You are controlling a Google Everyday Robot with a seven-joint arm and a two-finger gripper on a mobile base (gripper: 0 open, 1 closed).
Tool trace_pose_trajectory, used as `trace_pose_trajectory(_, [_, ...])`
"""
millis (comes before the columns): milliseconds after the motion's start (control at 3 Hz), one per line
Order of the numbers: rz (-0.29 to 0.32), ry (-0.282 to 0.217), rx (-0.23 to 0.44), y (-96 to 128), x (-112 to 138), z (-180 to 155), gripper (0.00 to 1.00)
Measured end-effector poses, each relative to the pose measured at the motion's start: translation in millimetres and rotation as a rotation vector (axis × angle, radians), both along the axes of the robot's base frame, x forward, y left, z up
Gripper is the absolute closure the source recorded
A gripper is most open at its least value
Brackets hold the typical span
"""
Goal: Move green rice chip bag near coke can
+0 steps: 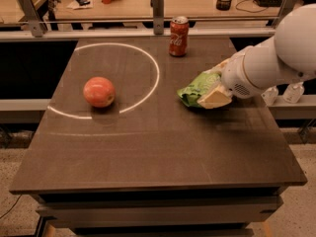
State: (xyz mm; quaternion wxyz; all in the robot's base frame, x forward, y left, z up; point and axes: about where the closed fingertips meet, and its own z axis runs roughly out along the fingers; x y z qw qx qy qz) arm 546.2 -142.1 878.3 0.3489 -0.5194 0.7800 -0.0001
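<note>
The green rice chip bag (196,88) is at the right of the dark table, crumpled and raised a little off the top. My gripper (211,92) comes in from the right on a white arm and is shut on the bag's right end; one cream finger (216,98) shows under it. The coke can (178,36) stands upright at the table's far edge, up and to the left of the bag, with a clear gap between them.
A red-orange apple (99,92) sits on the left half of the table (148,152), on a white painted circle (148,58). A metal rail with posts (158,6) runs behind the far edge. The table's right edge is close under my arm.
</note>
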Motion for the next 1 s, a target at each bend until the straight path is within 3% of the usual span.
trace_pose_trajectory(667, [-0.159, -0.148, 0.049, -5.7, 64.4, 12.4, 1.00])
trace_pose_trajectory(1000, [-0.186, -0.213, 0.036, -0.7, 92.9, 17.1, 1.00])
